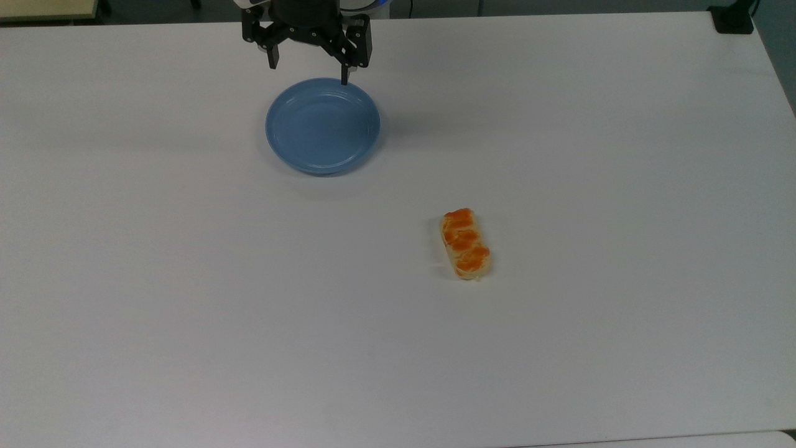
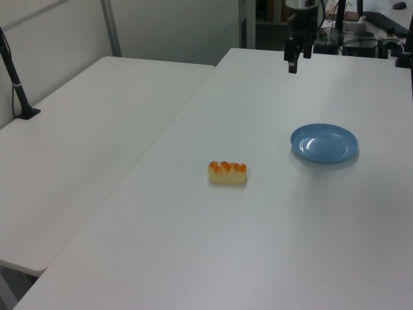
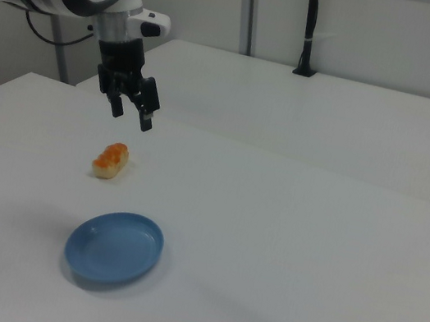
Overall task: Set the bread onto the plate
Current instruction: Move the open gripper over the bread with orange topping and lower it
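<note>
The bread (image 1: 466, 244) is a small pale-tan bun with orange patches, lying on the white table right of centre in the top view; it also appears as the bread (image 2: 227, 172) and the bread (image 3: 110, 159). The blue plate (image 1: 323, 125) sits empty further back, also seen as the plate (image 2: 324, 143) and the plate (image 3: 114, 247). My gripper (image 1: 308, 70) hangs open above the plate's far rim, well clear of the table, with nothing between its fingers; it shows too as the gripper (image 2: 298, 59) and the gripper (image 3: 132, 113).
A second white table (image 2: 90, 129) adjoins at the left view's left. A black post (image 2: 16, 84) stands on it, seen also as the post (image 3: 309, 27). A black object (image 1: 732, 20) sits at the top view's far right corner.
</note>
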